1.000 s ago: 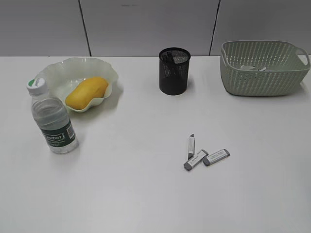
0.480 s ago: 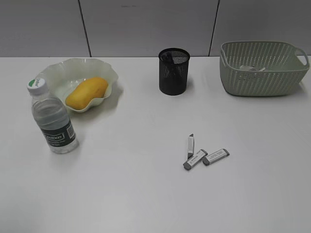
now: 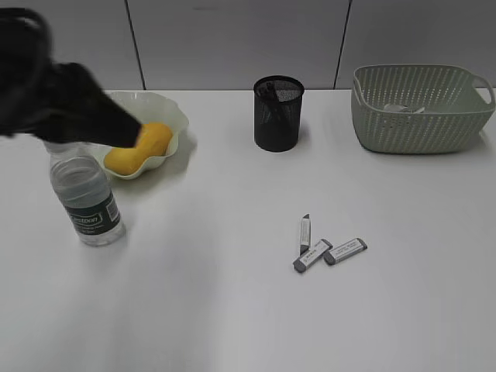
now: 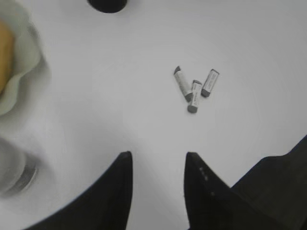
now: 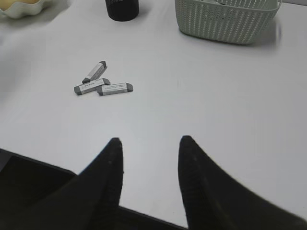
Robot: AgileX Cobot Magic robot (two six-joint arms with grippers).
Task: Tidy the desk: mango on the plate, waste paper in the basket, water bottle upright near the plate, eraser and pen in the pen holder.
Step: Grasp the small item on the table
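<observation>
White desk (image 3: 232, 310), three erasers (image 3: 325, 246) still loose right of centre

Both grippers, left (image 4: 156, 184) and right (image 5: 149, 167), hang empty with jaws apart; better to take one eraser across its narrow sides, then carry it to the pen holder (image 3: 278, 113)

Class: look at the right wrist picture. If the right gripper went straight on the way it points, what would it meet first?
Probably bare desk first; the erasers lie left of its line, the basket farther ahead. Depth is uncertain.
</observation>
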